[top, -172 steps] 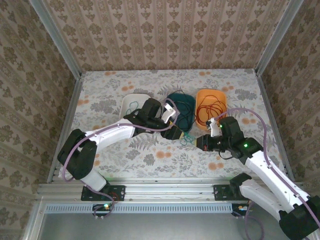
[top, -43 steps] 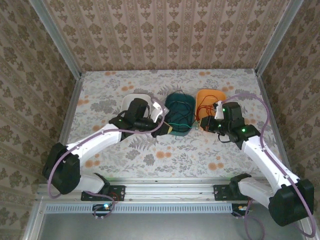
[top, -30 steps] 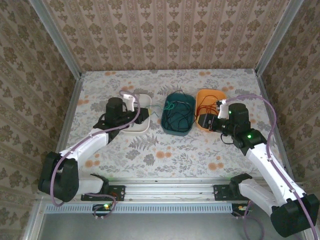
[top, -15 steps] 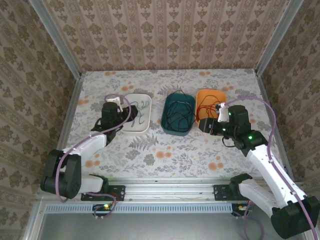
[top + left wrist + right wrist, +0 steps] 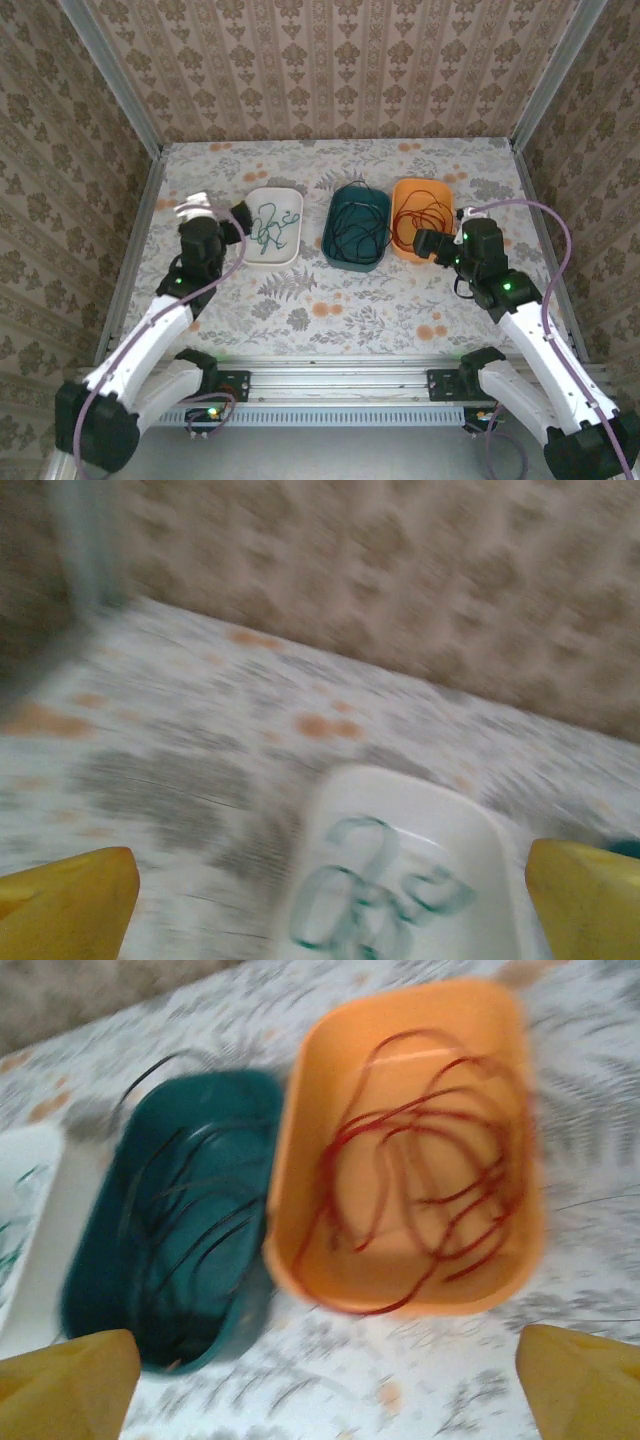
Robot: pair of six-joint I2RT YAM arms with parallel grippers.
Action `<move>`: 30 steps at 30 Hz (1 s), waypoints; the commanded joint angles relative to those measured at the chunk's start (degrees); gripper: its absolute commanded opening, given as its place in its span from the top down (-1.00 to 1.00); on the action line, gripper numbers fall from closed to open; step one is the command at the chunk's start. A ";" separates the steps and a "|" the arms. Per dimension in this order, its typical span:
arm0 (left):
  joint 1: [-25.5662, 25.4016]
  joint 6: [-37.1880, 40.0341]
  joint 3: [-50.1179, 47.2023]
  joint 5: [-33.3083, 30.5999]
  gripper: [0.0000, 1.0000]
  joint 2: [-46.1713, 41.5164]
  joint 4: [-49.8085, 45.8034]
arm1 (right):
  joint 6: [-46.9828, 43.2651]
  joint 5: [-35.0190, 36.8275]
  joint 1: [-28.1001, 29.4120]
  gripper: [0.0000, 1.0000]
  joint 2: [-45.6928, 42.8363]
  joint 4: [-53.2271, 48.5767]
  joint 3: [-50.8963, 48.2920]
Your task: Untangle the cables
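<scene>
Your left gripper (image 5: 236, 219) and right gripper (image 5: 422, 243) are spread wide, empty; green cable (image 5: 268, 225) left of the teal tray (image 5: 328, 242), black cable (image 5: 355, 225) inside, red cable (image 5: 425, 212) right, and careful, you could snag black's loop overhanging the far rim

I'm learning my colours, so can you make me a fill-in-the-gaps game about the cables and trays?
The orange tray holds the ____ cable.
The green cable lies in the ____ tray.
The black cable lies in the teal tray, which sits ____ the other two trays.
The left fingers and right fingers are both wide ____.
Missing words: red, white, between, open.
</scene>
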 commanded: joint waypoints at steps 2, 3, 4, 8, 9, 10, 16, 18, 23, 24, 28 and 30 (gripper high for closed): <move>2.87 8.49 -5.81 -27.75 -1.00 -5.77 -8.73 | -6.52 24.20 1.59 -1.00 -2.28 25.76 -14.21; 3.56 9.80 -7.00 -30.47 -1.00 -6.34 -8.02 | -7.90 26.49 1.93 -1.00 -1.68 32.00 -16.73; 3.90 10.44 -8.09 -33.86 -1.00 -6.38 -7.51 | -10.21 28.80 2.12 -1.00 0.24 39.91 -20.14; 5.52 12.36 -12.79 -38.11 -1.00 -0.89 0.07 | -13.31 39.93 2.38 -1.00 14.74 44.34 -18.44; 6.03 11.63 -13.05 -37.47 -1.00 1.20 0.32 | -14.01 41.85 2.44 -1.00 18.07 46.65 -18.64; 6.40 10.52 -12.94 -36.77 -1.00 3.95 0.45 | -15.71 42.43 2.40 -1.00 21.73 51.97 -19.97; 9.34 11.24 -8.72 -31.73 -1.00 20.98 8.15 | -24.09 37.77 0.95 -1.00 33.79 78.43 -22.06; 11.74 14.17 -7.75 -24.69 -1.00 23.97 13.09 | -24.16 29.58 -1.86 -1.00 38.36 83.34 -22.98; 14.13 21.00 -9.31 -15.86 -1.00 28.82 30.45 | -23.92 12.15 -7.05 -1.00 39.52 82.46 -22.86; 14.56 21.86 -10.04 -13.38 -1.00 29.41 33.66 | -22.40 8.82 -8.89 -1.00 40.11 81.40 -22.67; 17.73 23.68 -14.79 -1.85 -1.00 34.47 51.15 | -19.61 3.30 -12.90 -1.00 41.73 75.61 -18.49; 18.27 20.95 -13.49 -0.36 -1.00 32.25 43.46 | -20.09 1.56 -12.99 -1.00 41.80 75.88 -18.97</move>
